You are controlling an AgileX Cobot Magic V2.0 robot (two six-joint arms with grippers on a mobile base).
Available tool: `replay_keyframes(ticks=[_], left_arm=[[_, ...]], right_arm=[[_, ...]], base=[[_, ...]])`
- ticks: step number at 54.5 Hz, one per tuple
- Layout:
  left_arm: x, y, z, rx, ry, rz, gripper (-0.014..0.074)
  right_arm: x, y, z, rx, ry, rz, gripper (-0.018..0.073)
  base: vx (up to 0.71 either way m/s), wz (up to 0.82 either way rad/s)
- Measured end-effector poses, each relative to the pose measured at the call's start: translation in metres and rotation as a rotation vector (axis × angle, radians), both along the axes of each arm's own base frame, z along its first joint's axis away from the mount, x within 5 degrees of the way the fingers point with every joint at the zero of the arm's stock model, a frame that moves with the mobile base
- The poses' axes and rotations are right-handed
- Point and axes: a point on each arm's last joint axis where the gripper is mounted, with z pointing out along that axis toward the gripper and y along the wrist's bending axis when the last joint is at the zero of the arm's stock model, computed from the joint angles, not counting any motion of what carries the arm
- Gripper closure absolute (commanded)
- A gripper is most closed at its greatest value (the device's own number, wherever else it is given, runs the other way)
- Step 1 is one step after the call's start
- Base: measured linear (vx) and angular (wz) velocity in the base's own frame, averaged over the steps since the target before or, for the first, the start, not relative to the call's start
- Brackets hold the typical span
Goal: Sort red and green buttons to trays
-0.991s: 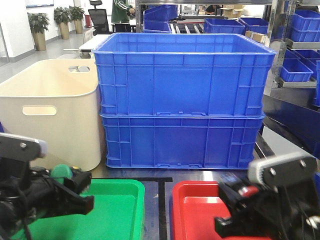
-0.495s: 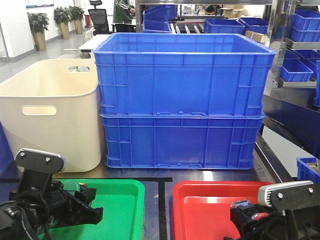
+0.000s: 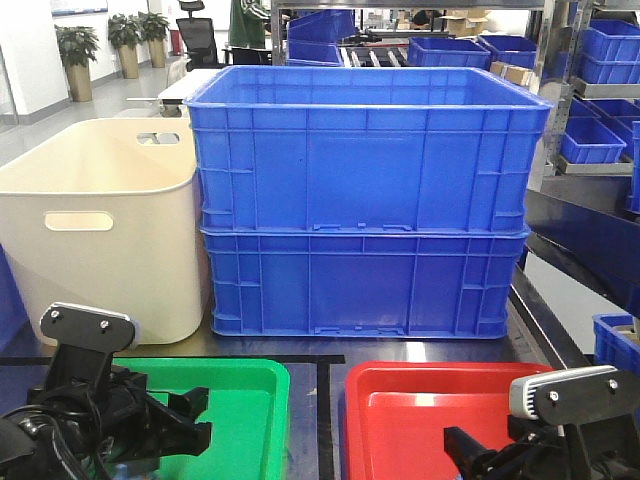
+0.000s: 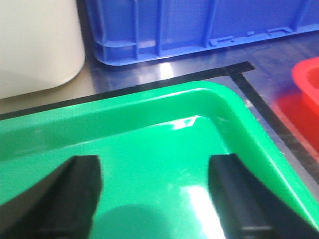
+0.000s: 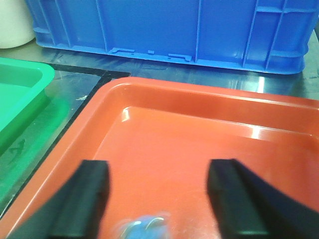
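Observation:
My left gripper [image 4: 154, 169] is open low over the green tray [image 4: 149, 107]. Between its fingers a blurred, round, darker green shape [image 4: 132, 224] lies on the tray floor; it looks like the green button's cap. My right gripper [image 5: 159, 169] is open over the red tray [image 5: 209, 107]. A blurred bluish object [image 5: 144, 226] sits at the frame's bottom edge between its fingers, apparently the red button's body, with its cap hidden. In the front view the left gripper [image 3: 190, 415] hangs over the green tray [image 3: 250, 375] and the right gripper [image 3: 470, 452] over the red tray [image 3: 400, 385]; neither button shows there.
Two stacked blue crates [image 3: 365, 200] stand right behind the trays, with a cream tub [image 3: 100, 220] to their left. A black tape line [image 3: 322, 420] runs between the trays. A small blue bin [image 3: 615, 340] sits at the right edge. Shelves with more blue bins stand far behind.
Both arms have sunk lower over their trays. The green button has left the left jaws and the red button the right jaws; both grippers now stand open.

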Motion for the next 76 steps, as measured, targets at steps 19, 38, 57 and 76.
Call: replay_keyframes(ticks=[19, 38, 57, 76], left_arm=[[-0.008, 0.005, 0.019, -0.028, -0.061, 0.008, 0.0005], [-0.073, 0.042, 0.110, -0.194, -0.387, 0.028, 0.0104], [-0.107, 0.054, 0.136, -0.260, -0.489, -0.022, 0.0134], [-0.104, 0.053, 0.134, -0.255, -0.479, -0.023, 0.0134]], right_arm=[[-0.005, -0.003, 0.010, 0.022, -0.037, 0.000, -0.0007], [-0.051, -0.027, 0.069, 0.169, -0.286, 0.026, -0.0004], [-0.058, -0.032, 0.076, 0.179, -0.330, 0.021, -0.0004], [-0.058, -0.032, 0.076, 0.176, -0.330, 0.021, -0.0004]], base=[[0.00, 0.00], [0.00, 0.00], [0.00, 0.00], [0.00, 0.00]])
